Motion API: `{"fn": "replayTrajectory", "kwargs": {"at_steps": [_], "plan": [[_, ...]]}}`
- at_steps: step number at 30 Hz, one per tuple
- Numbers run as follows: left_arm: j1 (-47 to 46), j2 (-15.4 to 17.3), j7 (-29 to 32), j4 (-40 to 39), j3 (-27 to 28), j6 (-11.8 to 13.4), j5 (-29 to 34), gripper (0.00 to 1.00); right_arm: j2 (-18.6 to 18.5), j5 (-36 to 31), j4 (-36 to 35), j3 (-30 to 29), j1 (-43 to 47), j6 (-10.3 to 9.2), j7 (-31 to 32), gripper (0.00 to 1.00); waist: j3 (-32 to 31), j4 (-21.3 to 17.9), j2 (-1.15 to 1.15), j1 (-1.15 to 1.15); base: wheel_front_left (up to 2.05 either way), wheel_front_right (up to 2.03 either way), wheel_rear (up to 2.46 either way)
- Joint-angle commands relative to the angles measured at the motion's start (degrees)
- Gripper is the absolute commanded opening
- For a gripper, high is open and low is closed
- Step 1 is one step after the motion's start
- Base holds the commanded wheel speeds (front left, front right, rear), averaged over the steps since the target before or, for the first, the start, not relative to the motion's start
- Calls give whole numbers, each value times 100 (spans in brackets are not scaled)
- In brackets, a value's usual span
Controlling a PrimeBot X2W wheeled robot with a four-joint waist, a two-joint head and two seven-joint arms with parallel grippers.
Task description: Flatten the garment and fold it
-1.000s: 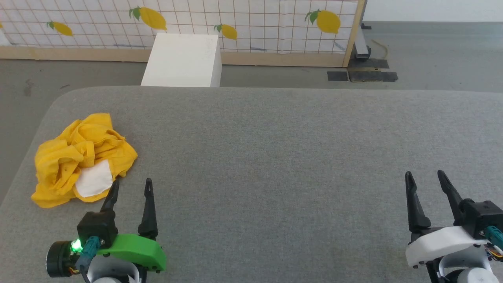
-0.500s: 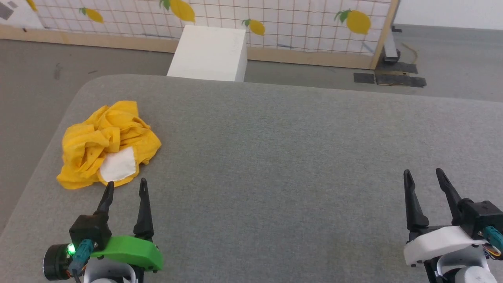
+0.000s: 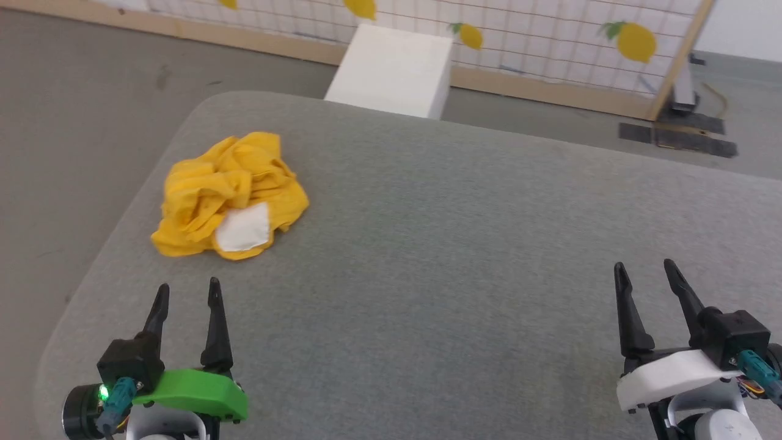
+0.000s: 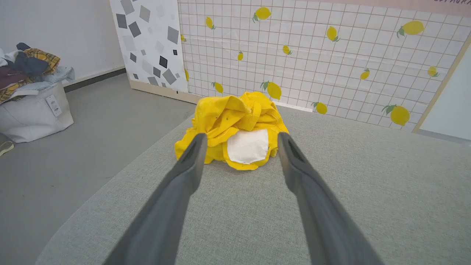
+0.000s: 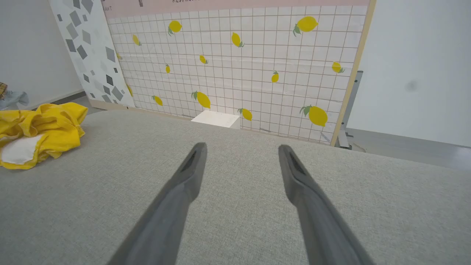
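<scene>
The head camera has swung left since a second ago, so the whole picture has shifted. The shirt keeps the same crumple on the same spot of the table. The left gripper, whose tip overlapped the shirt's near edge in the earlier picture, now stands clear of it.

The left gripper is released, its two fingers spread wide and holding nothing. It hovers low over the table just on the near side of the shirt, pointing at it. In the left wrist view the shirt's white patch sits framed between the fingers.

The right gripper is released too, with its fingers apart and nothing between them. It is well to the right of the shirt, over bare grey cloth.

The shirt is a mustard-yellow heap, bunched and folded on itself, with the white patch on its near side. It lies near the table's far left corner, and the table's rounded edge curves just left of it.

Beyond the shirt, off the table's far edge, stands a white box. Behind the box is a gridded screen printed with lemons. Far to the shirt's left, on the floor, a pale bag holds a pile of clothes.
</scene>
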Motion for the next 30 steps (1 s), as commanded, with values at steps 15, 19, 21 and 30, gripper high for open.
{"fn": "replayTrajectory", "kwargs": {"at_steps": [15,19,21,30], "plan": [[-67,-16,-230,54,102,-61,-396,100,1,2,223,-54,-205,-8,-224,100,178,829,0,0,0,0,0],[-99,-16,-277,-29,202,-67,-591,100,1,13,263,-76,-233,-8,-271,100,223,888,0,0,0,0,0],[-118,-17,-300,-72,240,-108,-694,100,1,17,282,-88,-249,-8,-295,100,253,903,0,0,0,0,0],[-667,320,-382,-211,161,-426,-902,100,2,23,328,-235,-304,-9,-402,100,455,947,0,0,0,0,0]]}}
